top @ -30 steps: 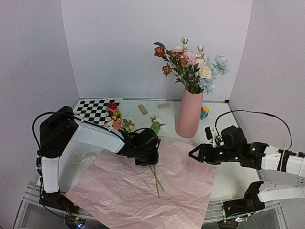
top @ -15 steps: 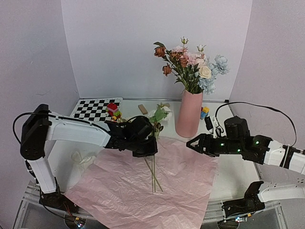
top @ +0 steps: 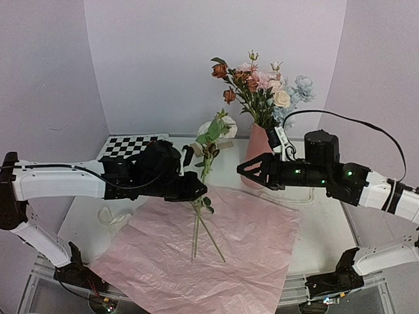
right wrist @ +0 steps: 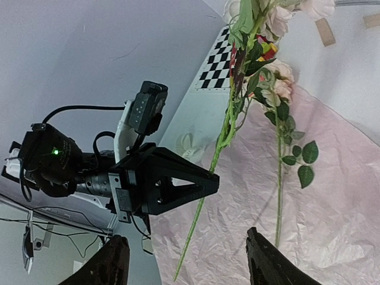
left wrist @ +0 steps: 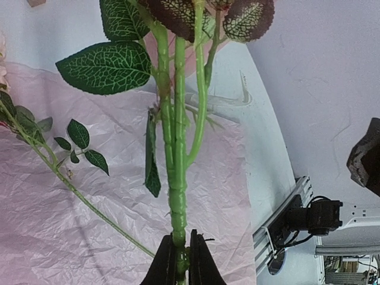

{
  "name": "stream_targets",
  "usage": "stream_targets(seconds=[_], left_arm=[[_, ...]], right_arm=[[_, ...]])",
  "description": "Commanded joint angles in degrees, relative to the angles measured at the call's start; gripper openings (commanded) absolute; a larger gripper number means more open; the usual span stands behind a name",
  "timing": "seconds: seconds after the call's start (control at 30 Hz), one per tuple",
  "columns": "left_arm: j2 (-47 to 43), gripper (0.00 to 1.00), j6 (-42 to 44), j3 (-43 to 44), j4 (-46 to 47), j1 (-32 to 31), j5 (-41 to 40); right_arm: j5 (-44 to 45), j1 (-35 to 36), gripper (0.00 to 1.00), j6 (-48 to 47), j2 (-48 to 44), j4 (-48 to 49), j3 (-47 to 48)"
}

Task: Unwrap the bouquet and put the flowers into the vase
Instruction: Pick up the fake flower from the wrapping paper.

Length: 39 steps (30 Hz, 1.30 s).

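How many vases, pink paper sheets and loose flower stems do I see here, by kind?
Tall pink vase: 1
Crinkled pink paper sheet: 1
Loose green flower stems: 2
Total: 4

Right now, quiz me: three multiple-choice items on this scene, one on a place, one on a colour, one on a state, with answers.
1. Where is the vase? A beyond the paper sheet's far edge; B on top of it; C held in the air.
2. The sheet's colour? A blue; B green; C pink.
3. The left gripper is: A open, empty; B shut on a flower stem; C out of view.
Answers: 1 A, it stands upright past the sheet; 2 C, crinkled pink; 3 B, its jaws pinch the green stem.
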Motion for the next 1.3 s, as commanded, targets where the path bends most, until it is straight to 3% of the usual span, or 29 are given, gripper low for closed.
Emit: stream_targets(seconds=[0.0, 0.33, 0.57, 0.83, 1.13, 1.27], left_arm=[[-8.18, 0.01, 3.40, -1.50, 5.85, -0.25, -1.47], [-20.34, 0.02, 6.49, -6.97, 14.29, -0.26, -0.03], [-23.43, 0.02, 8.52, -7.55, 19.88, -0.27, 5.96], [-23.40, 0.02, 9.24, -6.50, 21.97, -0.25, 10.58], [-23.94, 0.02, 8.84, -6.60, 22.70, -0.25, 11.97], [-23.69, 0.02, 8.75, -6.33, 22.84, -0.23, 12.59]], right_arm=[[-2.04, 2.45, 0.66, -1.84, 2.64, 4.00, 6.58], [-2.76, 5.12, 0.58, -4.69, 10.15, 4.11, 20.73], [-3.89, 6.86, 0.68, -6.20, 14.74, 4.45, 29.03], [-4.69, 7.86, 0.68, -6.50, 20.22, 4.45, 35.23], [-4.70, 7.97, 0.59, -6.06, 22.33, 4.47, 36.85], [-4.70, 8.04, 0.43, -5.64, 22.93, 4.47, 37.55]])
